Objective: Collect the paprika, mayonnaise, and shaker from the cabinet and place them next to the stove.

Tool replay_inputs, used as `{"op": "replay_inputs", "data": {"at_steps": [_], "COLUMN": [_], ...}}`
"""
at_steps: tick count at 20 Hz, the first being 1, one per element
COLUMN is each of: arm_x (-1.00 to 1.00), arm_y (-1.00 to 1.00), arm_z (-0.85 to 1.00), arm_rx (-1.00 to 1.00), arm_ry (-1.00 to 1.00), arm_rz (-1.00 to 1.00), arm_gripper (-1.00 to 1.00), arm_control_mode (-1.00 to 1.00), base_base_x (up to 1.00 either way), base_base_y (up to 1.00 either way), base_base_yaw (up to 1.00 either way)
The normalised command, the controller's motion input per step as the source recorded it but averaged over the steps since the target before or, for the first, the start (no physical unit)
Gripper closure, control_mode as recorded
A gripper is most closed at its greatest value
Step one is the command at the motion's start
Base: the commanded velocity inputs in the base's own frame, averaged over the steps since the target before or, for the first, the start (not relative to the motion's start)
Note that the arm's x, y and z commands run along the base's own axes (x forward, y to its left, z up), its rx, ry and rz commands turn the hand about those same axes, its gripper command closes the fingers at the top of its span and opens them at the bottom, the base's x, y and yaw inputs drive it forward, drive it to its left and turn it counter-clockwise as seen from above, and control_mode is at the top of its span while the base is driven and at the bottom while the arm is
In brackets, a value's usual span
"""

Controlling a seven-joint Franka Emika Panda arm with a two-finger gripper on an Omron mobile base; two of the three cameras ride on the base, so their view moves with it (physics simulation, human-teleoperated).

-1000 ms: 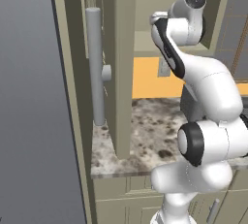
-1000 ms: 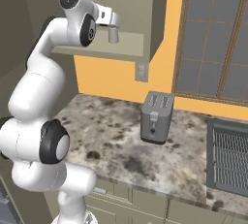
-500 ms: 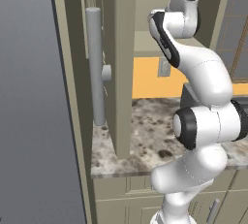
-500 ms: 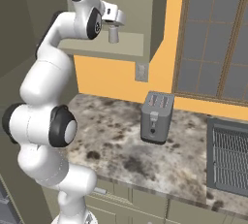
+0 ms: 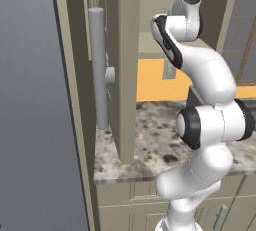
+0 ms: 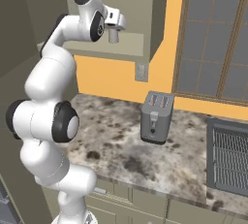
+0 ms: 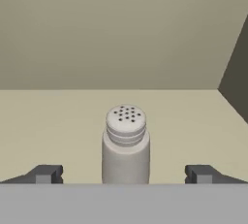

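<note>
Shaker [image 7: 126, 145], a small pale grey cylinder with a ribbed, narrower cap pierced by dark holes, is seen upright on the cabinet [image 7: 63, 116] shelf. It is flanked left and right by the spread fingertips [image 7: 46, 173] of the wide-open hand [image 7: 125, 174], untouched.

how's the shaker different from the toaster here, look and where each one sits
The shaker is a small pale grey cylinder with a ribbed cap full of holes; the toaster is a bigger, darker grey box with slots on top. The shaker stands on the cabinet shelf between the open gripper's fingertips; the toaster sits on the speckled counter below. Both are grey and upright.
</note>
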Motion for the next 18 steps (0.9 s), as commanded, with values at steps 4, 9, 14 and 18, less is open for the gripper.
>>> {"op": "replay_inputs", "data": {"at_steps": [4, 9, 14, 18], "arm_x": [0.15, 0.22, 0.26, 0.27], "arm_y": [0.00, -0.02, -0.02, -0.01], "arm_z": [-0.19, -0.13, -0.15, -0.10], "arm_rx": [0.00, 0.00, 0.00, 0.00], "arm_ry": [0.02, 0.01, 0.02, 0.01], "arm_rz": [0.00, 0.00, 0.00, 0.00], "arm_gripper": [-1.00, -1.00, -1.00, 1.00], "arm_control_mode": [-1.00, -1.00, -1.00, -1.00], "base_base_x": [0.00, 0.00, 0.00, 0.00], "base_base_y": [0.00, 0.00, 0.00, 0.00], "base_base_yaw": [0.00, 0.00, 0.00, 0.00]}}
